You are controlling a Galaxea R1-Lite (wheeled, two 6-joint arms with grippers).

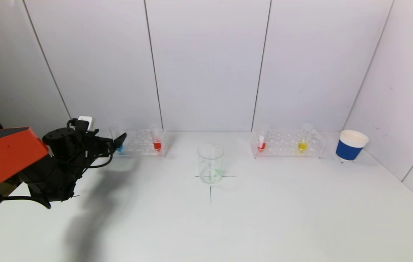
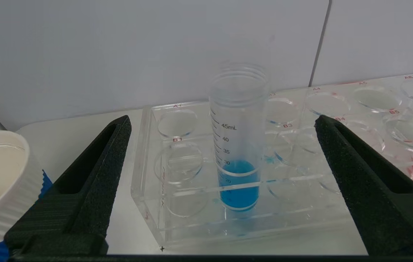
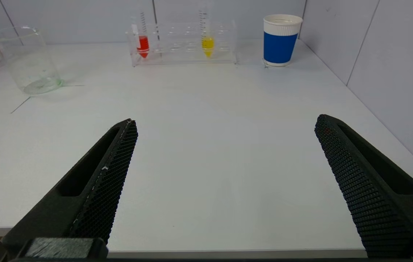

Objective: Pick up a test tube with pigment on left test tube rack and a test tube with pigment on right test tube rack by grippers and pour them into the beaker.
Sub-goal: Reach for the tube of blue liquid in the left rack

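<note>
Left gripper (image 2: 221, 134), fingers spread wide, faces the clear graduated test tube of blue liquid (image 2: 238, 145) standing upright in the transparent left rack (image 2: 148, 203); the empty glass beaker (image 1: 210, 163) sits mid-bench; right gripper (image 3: 224, 138) gapes, holding nothing.

Left arm (image 1: 8, 156) has an orange-red shell, black joints, looping black cables and a white block; both end effectors carry black, honeycomb-textured wedge fingers (image 3: 99, 189).

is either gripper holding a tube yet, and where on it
No, nothing is held. The left gripper is open with the blue tube between its fingers, untouched. The right gripper is open over bare table.
</note>
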